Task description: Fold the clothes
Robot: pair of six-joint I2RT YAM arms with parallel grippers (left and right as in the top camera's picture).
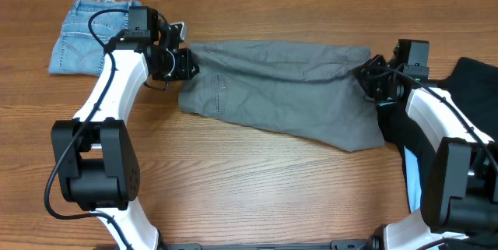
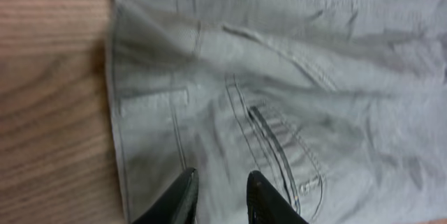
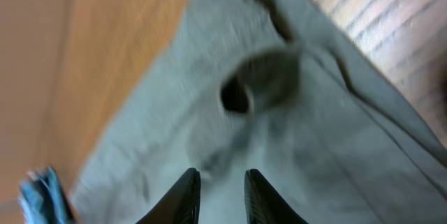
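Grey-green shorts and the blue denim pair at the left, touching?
Apart. The left wrist view shows bare table beside the waistband edge of the grey-green shorts, no denim there; overhead, the denim pair lies further left, across wood.

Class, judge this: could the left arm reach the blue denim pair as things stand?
Probably yes: the left gripper sits at the end of the grey-green shorts beside the denim pair, nothing between.

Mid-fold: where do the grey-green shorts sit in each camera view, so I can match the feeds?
Overhead: the grey-green shorts lie spread across the upper middle.
Left wrist: the shorts fill everything except a strip on the left.
Right wrist: the shorts run from the top centre to the bottom.
Shared landmark: the wooden table, bare beside the cloth in all three views.
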